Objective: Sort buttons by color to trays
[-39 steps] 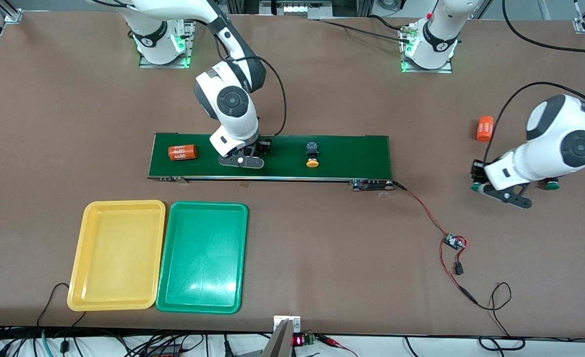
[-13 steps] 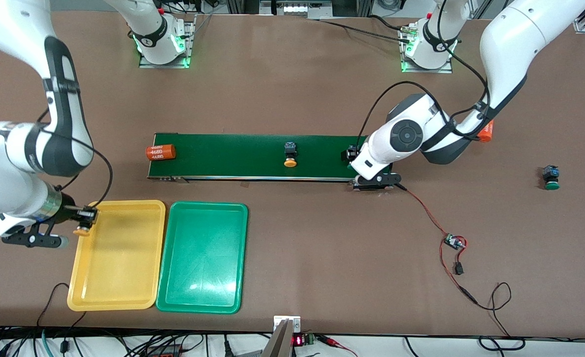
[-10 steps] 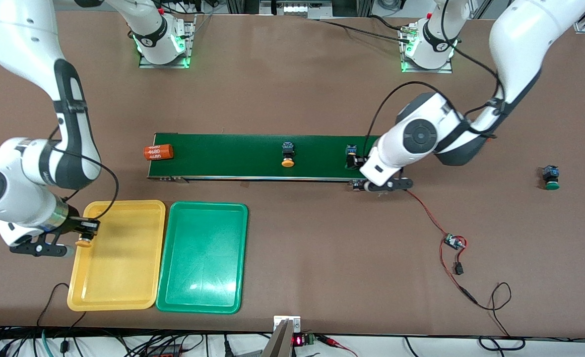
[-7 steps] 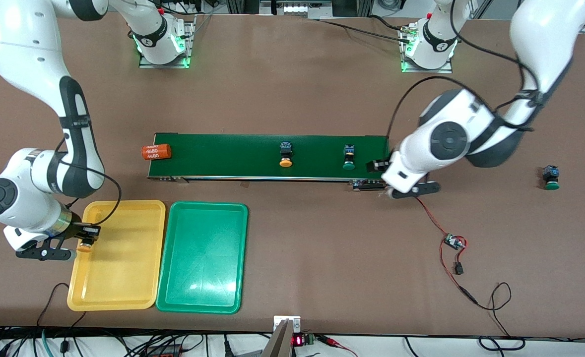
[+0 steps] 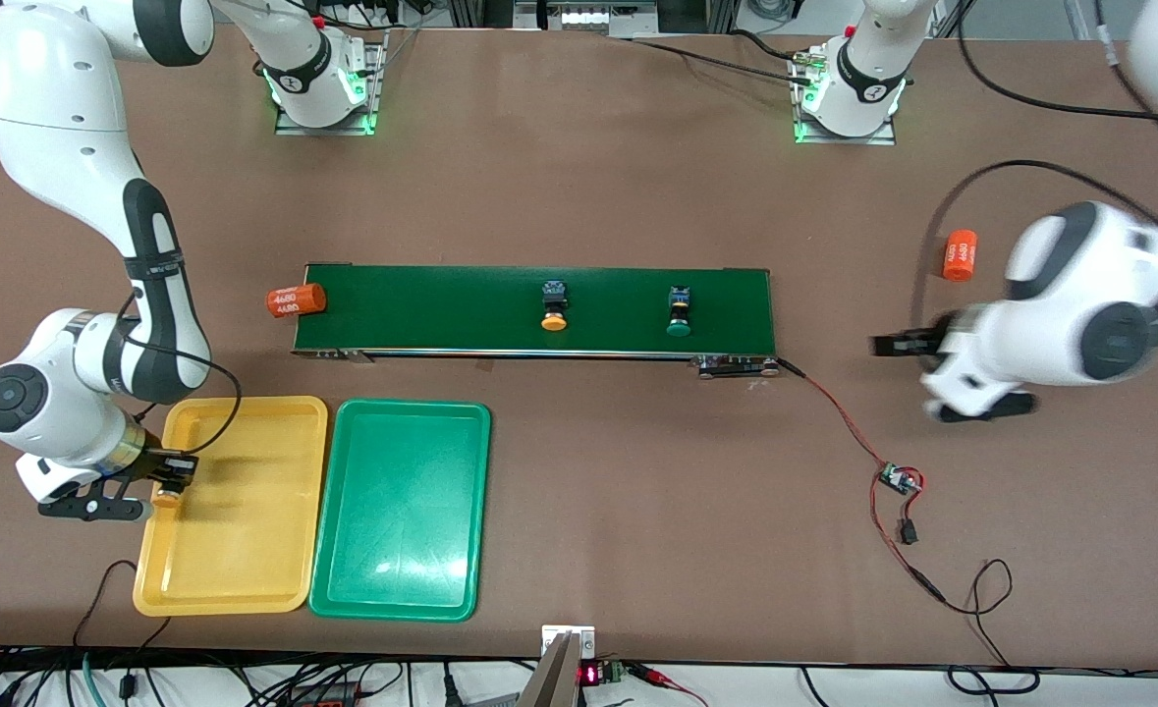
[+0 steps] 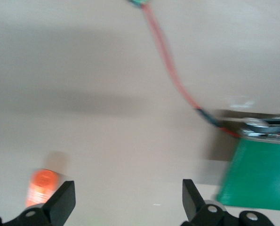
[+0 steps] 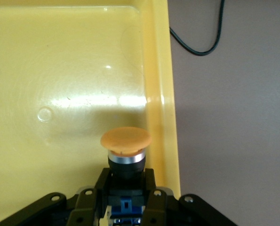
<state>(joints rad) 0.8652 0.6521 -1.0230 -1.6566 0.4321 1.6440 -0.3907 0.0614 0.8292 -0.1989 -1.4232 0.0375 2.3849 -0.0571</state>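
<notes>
Table [image 5: 579,177]: bare brown top; ample room around every item.
Belt [image 5: 441,309]: carries a yellow button [image 5: 553,306] and a green button [image 5: 678,312], well apart, each free to approach from above.
Yellow tray [image 5: 245,550]: nothing lying in it; touches the green tray [image 5: 402,550], so the shared rim leaves no gap.
Right gripper [image 5: 168,481]: clamped on a yellow-capped button [image 7: 125,141], over the yellow tray's rim toward the right arm's end; likely needs moving inward before release.
Left gripper [image 6: 128,200]: jaws wide, nothing held, over bare table near an orange cylinder [image 5: 959,255].
</notes>
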